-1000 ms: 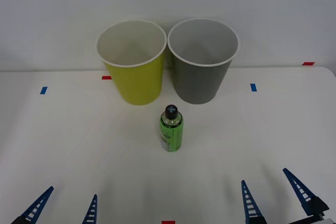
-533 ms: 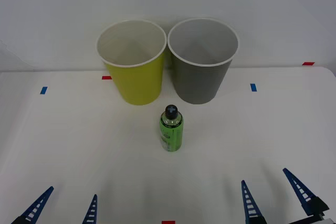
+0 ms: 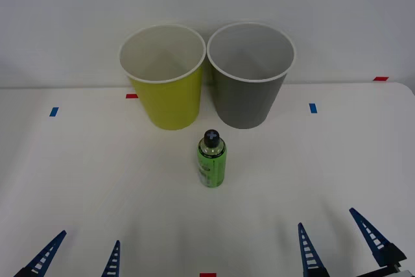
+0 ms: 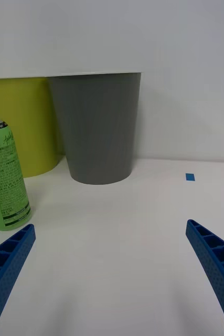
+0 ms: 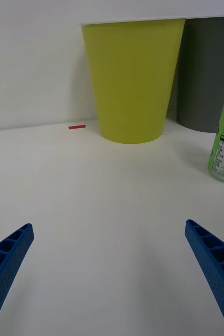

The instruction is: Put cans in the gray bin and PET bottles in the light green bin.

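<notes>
Green PET bottle (image 3: 211,159) stands upright on the table (image 3: 78,173), just before the light green bin (image 3: 163,79) and gray bin (image 3: 249,77); unsorted yet. Left gripper (image 3: 72,259) and right gripper (image 3: 337,246) wait near, spread and empty-handed.

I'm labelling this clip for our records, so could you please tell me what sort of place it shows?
Probably a lab test bench for a sorting trial: a bare white table against a plain wall, small tape markers stuck on it, and two bins, light green and gray, behind one green bottle.
</notes>
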`<action>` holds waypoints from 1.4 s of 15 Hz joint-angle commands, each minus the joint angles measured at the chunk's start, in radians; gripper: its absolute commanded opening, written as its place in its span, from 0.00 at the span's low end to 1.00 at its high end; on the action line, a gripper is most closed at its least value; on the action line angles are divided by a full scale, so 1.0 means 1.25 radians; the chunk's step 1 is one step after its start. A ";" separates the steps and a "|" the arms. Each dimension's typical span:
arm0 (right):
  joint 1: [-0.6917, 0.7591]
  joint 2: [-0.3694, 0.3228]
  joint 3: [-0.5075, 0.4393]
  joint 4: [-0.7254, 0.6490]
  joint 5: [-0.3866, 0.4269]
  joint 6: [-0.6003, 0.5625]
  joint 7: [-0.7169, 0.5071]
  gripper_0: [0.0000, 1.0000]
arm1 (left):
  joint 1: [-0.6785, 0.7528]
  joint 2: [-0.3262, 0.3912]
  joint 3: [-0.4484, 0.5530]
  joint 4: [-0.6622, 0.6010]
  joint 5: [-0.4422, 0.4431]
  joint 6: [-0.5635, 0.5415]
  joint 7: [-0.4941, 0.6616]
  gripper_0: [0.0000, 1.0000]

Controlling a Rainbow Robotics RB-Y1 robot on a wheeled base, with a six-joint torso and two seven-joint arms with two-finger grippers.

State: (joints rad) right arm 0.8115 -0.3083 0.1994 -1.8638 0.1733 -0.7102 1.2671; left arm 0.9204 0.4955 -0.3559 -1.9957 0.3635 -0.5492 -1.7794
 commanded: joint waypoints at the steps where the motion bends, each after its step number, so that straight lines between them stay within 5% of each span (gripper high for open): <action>1: 0.000 0.000 0.000 0.000 0.000 0.000 0.000 1.00 | 0.000 0.000 0.000 0.000 0.000 0.000 0.000 1.00; 17: -0.032 -0.004 0.058 0.045 -0.031 -0.010 0.033 1.00 | 0.000 0.000 0.000 0.000 0.000 0.000 0.000 1.00; 21: -0.118 -0.045 0.150 0.045 -0.133 0.032 0.169 1.00 | 0.000 0.000 0.000 0.000 0.000 0.000 0.000 1.00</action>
State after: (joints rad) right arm 0.7113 -0.3388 0.3394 -1.8071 0.0811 -0.6996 1.3899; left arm 0.9203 0.4955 -0.3559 -1.9955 0.3635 -0.5492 -1.7794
